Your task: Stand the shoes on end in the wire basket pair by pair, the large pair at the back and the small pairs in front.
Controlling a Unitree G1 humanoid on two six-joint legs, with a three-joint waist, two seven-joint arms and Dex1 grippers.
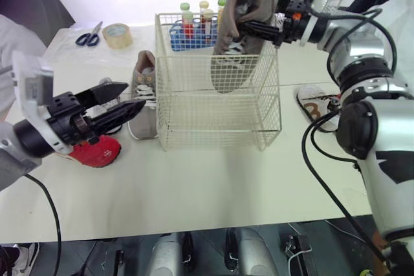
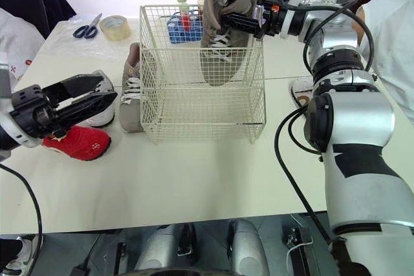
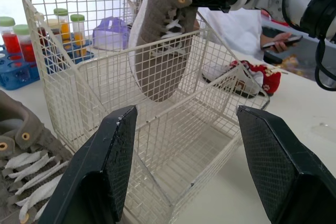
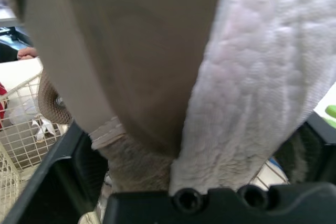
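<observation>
Aloft, right gripper [image 1: 249, 27] releases grey shoe [image 1: 231, 63] toe-down in basket [image 1: 220, 116]; left gripper [image 1: 132, 95] gapes.

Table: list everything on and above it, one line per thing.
wire basket: one, cream, table centre.
upright sneaker: one, taupe, toe down inside the basket.
second sneaker: one, taupe, on the table left of the basket.
red shoe: one, red, front left.
shoes right of basket: count unclear, white and red.
tube rack: one, blue, behind the basket.
tape roll: one, tan, back left.
scissors: one, blue handles, beside the tape.
person's hand: one, holding a phone.
left end effector: open, above the red shoe.
right end effector: opening around the upright sneaker.
</observation>
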